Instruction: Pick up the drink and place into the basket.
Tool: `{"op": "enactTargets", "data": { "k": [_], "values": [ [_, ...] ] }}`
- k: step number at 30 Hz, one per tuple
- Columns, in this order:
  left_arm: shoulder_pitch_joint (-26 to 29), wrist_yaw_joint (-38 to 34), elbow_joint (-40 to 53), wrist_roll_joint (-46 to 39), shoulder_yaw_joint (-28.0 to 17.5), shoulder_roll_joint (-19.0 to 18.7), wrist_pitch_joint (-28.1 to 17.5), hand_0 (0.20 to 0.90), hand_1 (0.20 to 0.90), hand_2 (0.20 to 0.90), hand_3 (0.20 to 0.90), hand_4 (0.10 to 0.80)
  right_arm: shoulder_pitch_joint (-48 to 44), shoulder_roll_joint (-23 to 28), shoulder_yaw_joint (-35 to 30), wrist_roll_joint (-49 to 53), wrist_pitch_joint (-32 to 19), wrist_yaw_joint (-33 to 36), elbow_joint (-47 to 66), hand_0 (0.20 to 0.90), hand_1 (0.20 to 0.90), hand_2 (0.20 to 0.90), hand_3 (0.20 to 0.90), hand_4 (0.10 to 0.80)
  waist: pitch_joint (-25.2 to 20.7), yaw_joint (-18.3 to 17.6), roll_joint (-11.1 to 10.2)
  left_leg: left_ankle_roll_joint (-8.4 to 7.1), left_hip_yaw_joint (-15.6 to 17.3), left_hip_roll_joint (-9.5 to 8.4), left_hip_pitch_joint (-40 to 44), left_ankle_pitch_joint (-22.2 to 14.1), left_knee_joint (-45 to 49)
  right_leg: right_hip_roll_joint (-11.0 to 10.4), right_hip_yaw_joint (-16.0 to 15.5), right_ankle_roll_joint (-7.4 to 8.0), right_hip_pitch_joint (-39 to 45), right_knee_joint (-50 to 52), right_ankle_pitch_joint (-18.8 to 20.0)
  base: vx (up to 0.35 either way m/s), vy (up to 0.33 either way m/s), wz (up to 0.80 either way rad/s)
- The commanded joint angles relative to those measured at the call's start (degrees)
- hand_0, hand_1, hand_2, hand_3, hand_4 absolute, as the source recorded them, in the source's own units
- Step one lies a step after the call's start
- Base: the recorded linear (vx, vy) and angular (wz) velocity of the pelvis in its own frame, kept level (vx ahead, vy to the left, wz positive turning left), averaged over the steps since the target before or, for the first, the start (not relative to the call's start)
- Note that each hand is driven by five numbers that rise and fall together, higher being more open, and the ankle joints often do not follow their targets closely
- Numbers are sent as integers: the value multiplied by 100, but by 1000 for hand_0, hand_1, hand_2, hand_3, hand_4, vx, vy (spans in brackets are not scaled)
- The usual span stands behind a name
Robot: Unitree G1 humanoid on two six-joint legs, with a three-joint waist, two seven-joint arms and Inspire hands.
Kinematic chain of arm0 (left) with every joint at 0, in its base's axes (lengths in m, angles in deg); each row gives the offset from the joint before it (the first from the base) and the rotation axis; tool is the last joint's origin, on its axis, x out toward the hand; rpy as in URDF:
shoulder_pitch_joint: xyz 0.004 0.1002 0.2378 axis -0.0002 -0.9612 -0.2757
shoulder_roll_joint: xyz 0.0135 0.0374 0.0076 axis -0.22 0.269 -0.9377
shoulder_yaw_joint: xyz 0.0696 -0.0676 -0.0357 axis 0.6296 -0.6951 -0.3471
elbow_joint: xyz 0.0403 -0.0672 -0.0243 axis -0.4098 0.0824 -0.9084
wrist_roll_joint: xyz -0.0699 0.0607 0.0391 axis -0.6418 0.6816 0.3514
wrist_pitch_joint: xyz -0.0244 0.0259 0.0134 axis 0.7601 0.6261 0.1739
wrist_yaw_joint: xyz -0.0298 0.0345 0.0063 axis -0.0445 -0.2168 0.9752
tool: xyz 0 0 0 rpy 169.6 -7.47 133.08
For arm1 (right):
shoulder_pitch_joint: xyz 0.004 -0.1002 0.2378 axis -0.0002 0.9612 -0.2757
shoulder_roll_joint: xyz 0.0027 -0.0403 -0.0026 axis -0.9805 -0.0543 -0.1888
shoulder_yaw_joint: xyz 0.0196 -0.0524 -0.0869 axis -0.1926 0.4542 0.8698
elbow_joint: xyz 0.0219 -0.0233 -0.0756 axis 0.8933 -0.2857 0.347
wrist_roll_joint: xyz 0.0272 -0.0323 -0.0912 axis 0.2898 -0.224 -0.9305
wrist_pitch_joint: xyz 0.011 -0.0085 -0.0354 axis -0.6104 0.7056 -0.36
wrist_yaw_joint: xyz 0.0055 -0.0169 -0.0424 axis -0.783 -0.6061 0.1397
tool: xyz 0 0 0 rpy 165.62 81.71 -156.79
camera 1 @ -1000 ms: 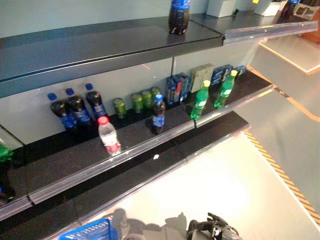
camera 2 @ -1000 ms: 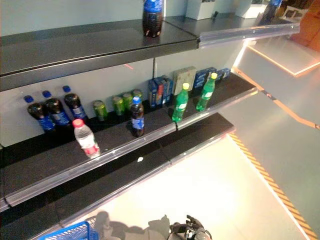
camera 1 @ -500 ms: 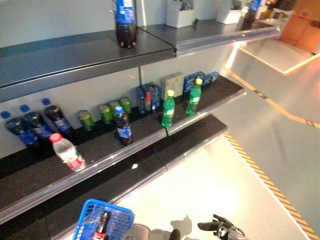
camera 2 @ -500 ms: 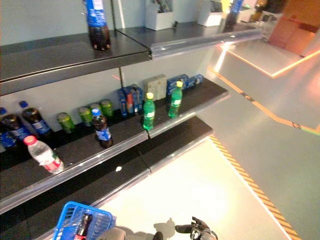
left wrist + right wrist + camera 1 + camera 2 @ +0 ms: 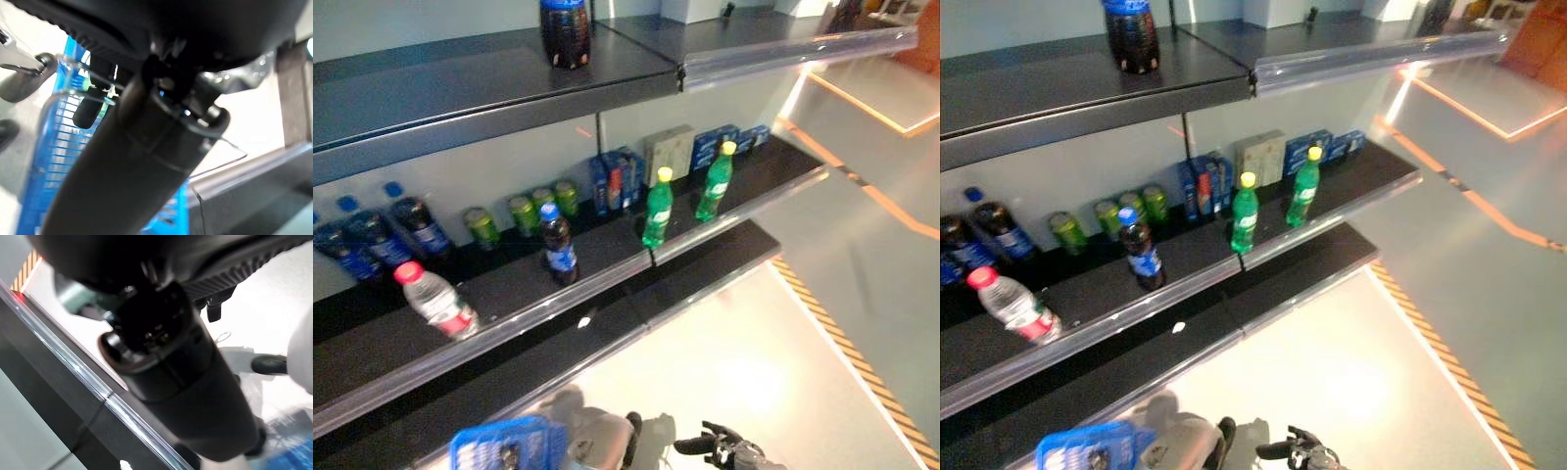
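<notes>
A blue wire basket shows at the bottom edge, left of centre, with a dark bottle lying inside it. My left hand is right at the basket, and its fingers are hidden. My right hand hangs low over the pale floor with its fingers spread and nothing in them. On the middle shelf stand a small cola bottle, a tilted water bottle with a red cap, and two green bottles. All the shelf drinks are well clear of both hands.
Several green cans and blue boxes line the back of the middle shelf, with cola bottles at its left. A large cola bottle stands on the top shelf. Yellow-striped tape marks the floor at right.
The whole picture has shifted, so the camera moved. The basket still sits at the view's bottom edge. My right hand stays low with its fingers spread.
</notes>
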Motion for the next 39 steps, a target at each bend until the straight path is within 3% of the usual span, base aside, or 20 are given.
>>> {"op": "enactTargets", "data": {
  "k": [1,2,5,6,7,10,13,16,18,19,21,23,25,27,28,30,33,37,38,39],
  "values": [
    [-178,48,131,53,238,-851,-717,300,300,300,200,100,152,36,-149,-189,-266,87,455,900,900,900,900,800,-353,-146,-89,-67,-121,-433,68,413,-947,-94,-302,363,-147,676,2880,231,-124,-15],
    [-167,39,143,62,244,-847,-719,300,300,300,200,100,154,41,-153,-182,-258,103,467,900,900,900,900,800,-367,-162,-68,-79,-130,-396,64,420,-944,-82,-299,342,-185,615,2892,244,-129,20],
    [73,-3,287,-213,556,-860,-738,300,300,300,200,100,174,139,-283,3,-359,133,439,900,900,900,900,800,-290,-406,64,-125,-502,-206,379,252,-904,-1016,-530,5,-619,-169,2180,236,-225,49],
    [170,-32,341,-277,668,-883,-728,300,300,300,200,100,116,192,-325,73,-450,99,402,900,900,900,900,800,-233,-448,132,-167,-699,-137,504,190,-919,-1285,-569,-78,-818,-680,2203,165,-294,63],
    [206,-32,356,-268,703,-888,-720,300,300,300,200,100,97,214,-337,122,-477,103,398,900,900,900,900,800,-209,-474,131,-172,-783,-139,558,137,-921,-1385,-538,-92,-945,-967,2282,224,-381,94],
    [361,-39,400,-165,808,-948,-671,300,300,300,200,100,44,313,-334,359,-578,139,438,900,900,900,900,800,-35,-801,48,-219,-1245,-149,971,-366,-841,-1919,-174,17,-1516,-2412,2815,264,-396,112],
    [408,-42,469,-144,865,-977,-697,300,300,300,200,100,-29,307,-302,516,-515,162,542,900,900,900,900,800,27,-974,-21,-394,-1525,105,1316,-885,-709,-2259,115,331,-1726,-3634,3343,378,-551,103],
    [363,-26,483,-131,924,-958,-798,300,300,300,200,100,-90,272,-276,560,-375,168,592,900,900,900,900,800,4,-1004,-54,-518,-1689,345,1509,-1126,-631,-2317,345,401,-1706,-3564,3426,233,-451,81],
    [306,1,497,-95,913,-883,-929,300,300,300,200,100,-127,270,-220,537,-273,109,634,900,900,900,900,800,-66,-977,-110,-691,-1662,664,1613,-1186,-641,-2291,345,474,-1518,-3421,3179,175,-559,46],
    [269,42,489,-52,825,-839,-1001,300,300,300,200,100,-145,270,-200,539,-167,99,677,900,900,900,900,800,-97,-901,-144,-857,-1580,922,1616,-1165,-613,-2329,189,525,-1402,-3318,3034,157,-560,36],
    [190,96,451,-84,717,-834,-976,300,300,300,200,100,-146,279,-138,446,120,103,769,900,900,900,900,800,-122,-859,-131,-1086,-1466,1329,1700,-976,-667,-2229,-78,434,-1329,-3015,2715,134,-504,37],
    [131,131,384,46,658,-797,-905,300,300,300,200,100,-115,351,-16,405,92,123,835,900,900,900,900,800,-139,-848,-77,-1256,-1327,1646,1676,-499,-865,-2026,-276,217,-1275,-2843,2460,-10,-381,40],
    [158,212,373,67,735,-729,-888,300,300,300,200,100,-104,426,-37,741,-24,262,876,900,900,900,900,800,-102,-791,-61,-1306,-1000,1849,1247,134,-1020,-1829,-631,30,-1110,-2949,2318,-183,-398,49],
    [335,266,470,328,928,-698,-789,300,300,300,200,100,-61,519,-280,1035,-267,388,784,900,900,900,900,800,-21,-818,1,-1361,-58,1974,596,558,-1093,-1707,-1234,-111,-916,-3088,2184,-276,-366,100],
    [408,216,509,346,1017,-703,-756,300,300,300,200,100,-44,549,-373,1008,-307,340,723,900,900,900,900,800,-17,-864,15,-1382,192,1989,427,680,-1056,-1689,-1415,-152,-912,-3111,2170,-282,-287,156],
    [523,229,530,346,1203,-682,-667,300,300,300,200,100,-74,643,-523,1048,-469,267,472,900,900,900,900,800,8,-977,-22,-1325,441,1681,409,311,-704,-1740,-1641,-215,-941,-3161,2219,-254,-152,150],
    [487,434,519,-35,1379,-554,-759,300,300,300,200,100,-73,736,-734,1010,-515,87,263,900,900,900,900,800,-91,-1194,13,-1143,399,900,714,-121,-175,-1572,-1682,-425,-1006,-3216,2237,-190,-17,59],
    [493,517,500,-60,1369,-423,-832,300,300,300,200,100,-47,669,-781,1020,-497,82,181,900,900,900,900,800,-216,-1255,48,-1032,290,526,904,-282,81,-1374,-1654,-530,-918,-3311,2218,-76,17,79],
    [513,523,499,16,1366,-407,-812,300,300,300,200,100,-39,644,-785,1046,-531,90,146,900,900,900,900,800,-236,-1263,59,-1002,344,484,948,-339,34,-1349,-1685,-526,-895,-3314,2226,-106,104,80],
    [543,549,536,145,1420,-373,-760,300,300,300,200,100,-18,599,-815,1104,-606,136,100,900,900,900,900,800,-287,-1365,87,-928,671,551,1182,-513,-340,-1345,-1744,-493,-935,-3283,2266,-68,96,57]
  ]
}}
